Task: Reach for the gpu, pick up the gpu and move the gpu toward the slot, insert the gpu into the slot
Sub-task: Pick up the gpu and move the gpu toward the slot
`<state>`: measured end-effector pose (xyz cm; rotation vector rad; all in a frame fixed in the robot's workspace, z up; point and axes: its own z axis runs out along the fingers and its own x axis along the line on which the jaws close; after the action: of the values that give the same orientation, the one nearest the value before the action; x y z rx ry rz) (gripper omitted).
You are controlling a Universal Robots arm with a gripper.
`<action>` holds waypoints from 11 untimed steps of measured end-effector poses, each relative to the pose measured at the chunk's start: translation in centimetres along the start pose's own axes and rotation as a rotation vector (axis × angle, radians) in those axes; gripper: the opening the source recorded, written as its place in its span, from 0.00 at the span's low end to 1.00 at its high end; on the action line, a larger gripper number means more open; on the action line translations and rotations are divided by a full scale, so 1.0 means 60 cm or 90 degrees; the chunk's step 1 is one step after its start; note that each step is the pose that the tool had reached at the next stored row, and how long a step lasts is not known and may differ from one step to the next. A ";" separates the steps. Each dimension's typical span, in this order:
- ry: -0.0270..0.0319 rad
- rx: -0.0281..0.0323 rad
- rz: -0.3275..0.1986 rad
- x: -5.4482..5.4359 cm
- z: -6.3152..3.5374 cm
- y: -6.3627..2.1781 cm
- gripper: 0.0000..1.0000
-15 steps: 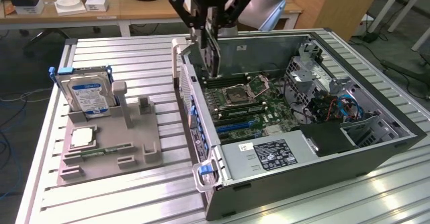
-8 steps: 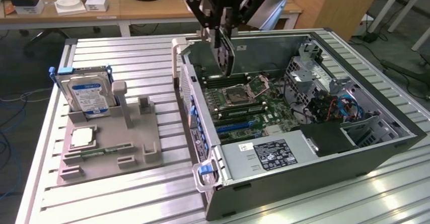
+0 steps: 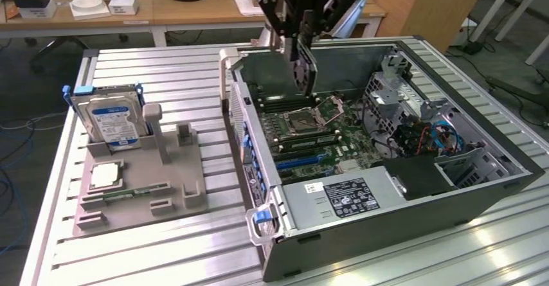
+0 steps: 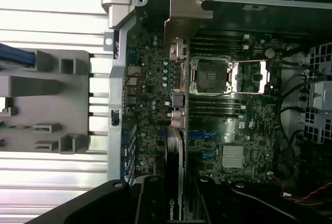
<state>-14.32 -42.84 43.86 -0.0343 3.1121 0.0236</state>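
Gripper (image 3: 302, 38) is clamped on the top edge of the gpu (image 3: 304, 74). The card hangs upright and edge-on in the air over the open case (image 3: 480, 189), roughly above the CPU socket (image 3: 310, 116) end of the motherboard (image 3: 343, 146). In the wrist view you look straight down the card's edge at the board.

I'd call it mid-carry: it's nowhere near seated, and the blue slots (image 3: 299, 160) sit lower on the board, toward the power supply (image 3: 339, 199).

Imo the trick here is keeping the card dead vertical, with its bottom edge running parallel over the slot and the bracket end at the case wall before any downward push. I honestly can't tell if it's lined up. I'd also mind the cables (image 3: 429, 138) on the drive-bay side. The hard drive (image 3: 112, 122) sits well apart.
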 end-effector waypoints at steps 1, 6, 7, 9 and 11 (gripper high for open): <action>0.0000 0.0000 -0.001 -0.006 0.000 0.000 0.26; 0.0001 -0.0001 -0.003 -0.035 0.003 -0.001 0.26; 0.0001 -0.0001 -0.004 -0.041 0.003 -0.001 0.26; 0.0001 -0.0002 -0.005 -0.052 0.004 -0.001 0.26; 0.0001 -0.0002 -0.006 -0.062 0.005 -0.001 0.26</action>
<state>-10.57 -42.84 43.67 -0.0497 3.1120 0.0239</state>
